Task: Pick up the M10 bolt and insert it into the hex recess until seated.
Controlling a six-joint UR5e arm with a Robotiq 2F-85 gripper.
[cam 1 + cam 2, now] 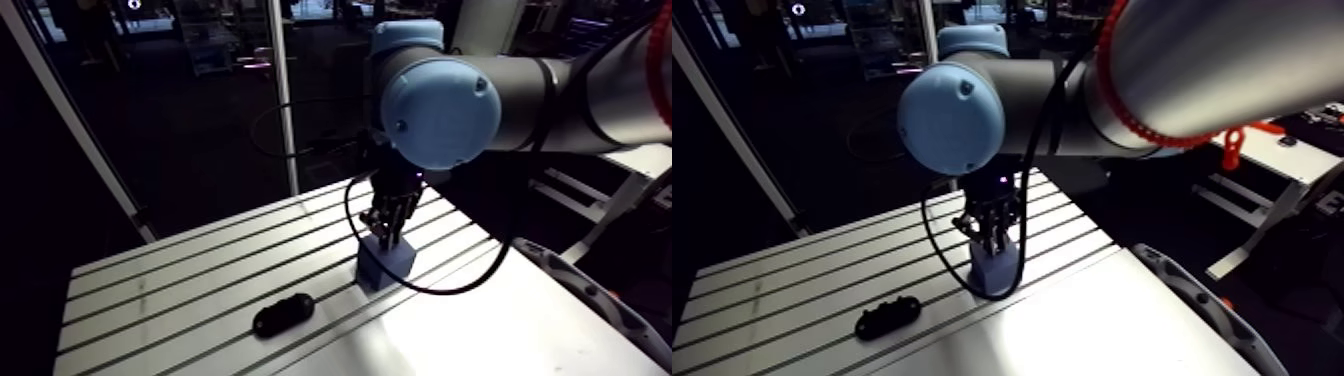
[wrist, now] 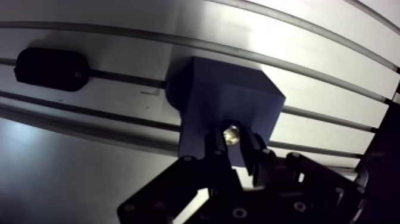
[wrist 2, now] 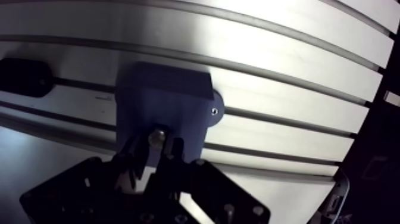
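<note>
Desk: slotted aluminium surface carrying two items, well apart from each other.

Blue block: stands upright on the desk, across one of the slots. A rounded tab with a small hole projects from its base on one side (seen best in the wrist view).

Black oblong part: lies flat along a slot, to one side of the block and not touching it.

End effector: sits directly over the block's top face, its two fingers drawn in close and clamped on the M10 bolt, with only the bolt's width between them.

M10 bolt: held between the fingertips, its shiny metal end showing just above the block's top face. Whether it has entered the hex recess cannot be determined, since the fingers hide the recess.
</note>
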